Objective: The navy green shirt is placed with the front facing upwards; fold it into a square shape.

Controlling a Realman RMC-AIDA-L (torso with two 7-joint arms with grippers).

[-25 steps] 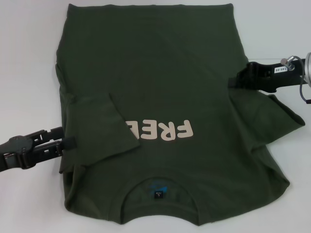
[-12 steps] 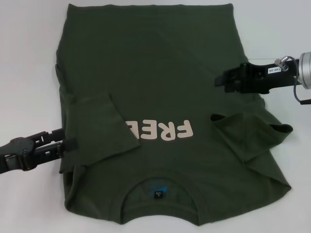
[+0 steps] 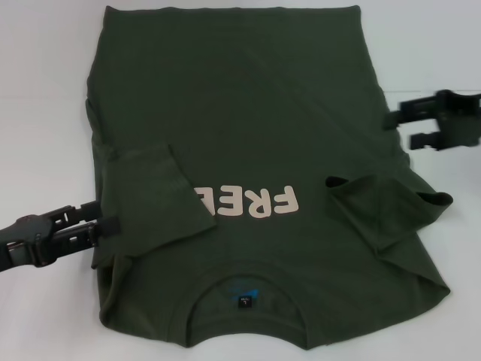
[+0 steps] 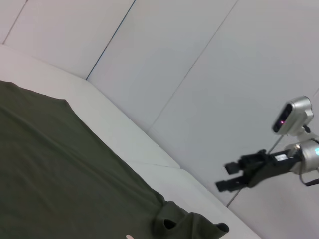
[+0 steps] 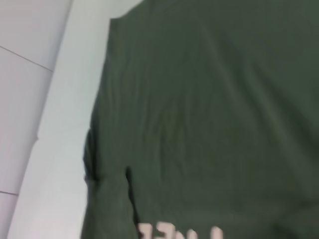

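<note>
- Lying flat on the white table [image 3: 45,90], the shirt [image 3: 240,113] had both sleeves folded inward (front up).
- Right gripper [image 3: 400,129] hung spread and empty beside its edge.
- Left gripper [image 3: 105,218] touched the folded sleeve; grip unclear.

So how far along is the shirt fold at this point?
Early. Both sleeves of the navy green shirt are turned in over the chest, the robot's right one loosely. Left end effector sits at the shirt's edge; right end effector hangs open, clear of it. The body is still unfolded.
</note>
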